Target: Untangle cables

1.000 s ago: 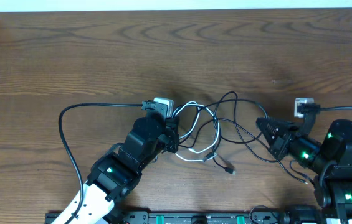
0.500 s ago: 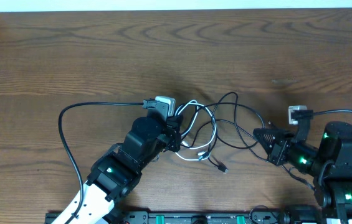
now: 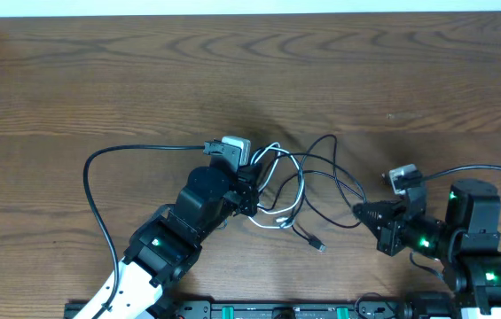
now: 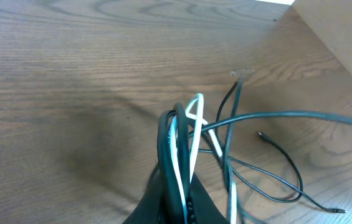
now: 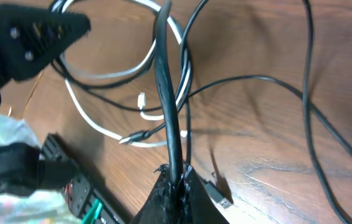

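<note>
Light, floppy cables (image 3: 303, 190), best held where they cross. Left claw (image 3: 248, 197) grips a bunch; right claw (image 3: 363, 213), at 3 o'clock, grips one black cord (image 5: 166, 106).

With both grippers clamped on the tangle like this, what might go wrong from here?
If the arms pull apart, the cables looped between the left gripper and right gripper may cinch tighter rather than free. The left gripper pinches the white cable with black ones, so neither may slide out.

the table (image 3: 99, 80) is matt grained wood, the cables (image 5: 165, 81) smooth glossy plastic.
</note>
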You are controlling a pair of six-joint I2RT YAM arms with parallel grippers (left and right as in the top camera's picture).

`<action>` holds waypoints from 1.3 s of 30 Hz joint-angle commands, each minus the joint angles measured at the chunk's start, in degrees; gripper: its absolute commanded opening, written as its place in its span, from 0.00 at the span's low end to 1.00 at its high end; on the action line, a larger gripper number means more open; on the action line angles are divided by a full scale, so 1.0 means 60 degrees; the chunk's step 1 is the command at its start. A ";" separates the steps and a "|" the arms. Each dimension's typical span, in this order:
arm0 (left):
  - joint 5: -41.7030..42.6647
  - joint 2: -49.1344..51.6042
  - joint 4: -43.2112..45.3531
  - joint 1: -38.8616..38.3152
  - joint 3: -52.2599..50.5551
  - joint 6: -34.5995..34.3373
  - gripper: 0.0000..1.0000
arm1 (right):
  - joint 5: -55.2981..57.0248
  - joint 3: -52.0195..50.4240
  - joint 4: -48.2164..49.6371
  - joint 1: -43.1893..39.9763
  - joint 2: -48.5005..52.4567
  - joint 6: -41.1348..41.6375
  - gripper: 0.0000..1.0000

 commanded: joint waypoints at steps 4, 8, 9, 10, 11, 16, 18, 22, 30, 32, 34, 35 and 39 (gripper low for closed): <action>-0.0022 -0.0058 0.0168 0.0033 0.0109 0.0087 0.07 | -0.0634 -0.0579 0.0248 0.0619 0.0000 -0.0557 0.01; -0.0018 0.0015 0.0178 0.0033 0.0109 0.0087 0.07 | -0.0743 -0.0663 0.0401 0.1038 0.0000 -0.0554 0.01; -0.0018 0.0058 0.0193 0.0033 0.0109 0.0084 0.07 | -0.0812 -0.0663 0.0459 0.1144 0.0000 -0.0554 0.01; -0.0018 0.0095 0.0222 0.0033 0.0109 0.0080 0.08 | -0.0838 -0.0663 0.0532 0.1264 0.0000 -0.0554 0.01; -0.0018 0.0146 0.0244 0.0033 0.0109 0.0073 0.07 | -0.0838 -0.0663 0.0597 0.1384 0.0000 -0.0554 0.01; -0.0018 0.0342 0.0401 0.0033 0.0109 -0.0164 0.08 | -0.0831 -0.0667 0.0841 0.1872 0.0055 -0.0554 0.01; -0.0018 0.0375 0.0466 0.0033 0.0109 -0.0164 0.08 | -0.0758 -0.0667 0.0885 0.2073 0.0178 -0.0554 0.02; -0.0018 0.0375 0.0521 0.0033 0.0109 -0.0164 0.08 | -0.0514 -0.0667 0.0896 0.2288 0.0525 -0.0543 0.08; -0.0018 0.0375 0.0517 0.0033 0.0109 -0.0164 0.08 | -0.0521 -0.0667 0.1519 0.2616 0.1661 0.0029 0.59; -0.0018 0.0375 0.0517 0.0033 0.0109 -0.0164 0.08 | -0.0517 -0.0667 0.1730 0.2776 0.1985 0.0029 0.68; -0.0018 0.0375 0.0517 0.0033 0.0109 -0.0164 0.08 | -0.0499 -0.0667 0.1880 0.2918 0.2266 0.0025 0.73; -0.0018 0.0375 0.0517 0.0033 0.0109 -0.0164 0.08 | -0.0433 -0.0667 0.1927 0.2958 0.2397 0.0036 0.73; -0.0018 0.0375 0.0510 0.0033 0.0109 -0.0160 0.07 | 0.0546 -0.0667 0.2098 0.2925 0.2769 0.0965 0.71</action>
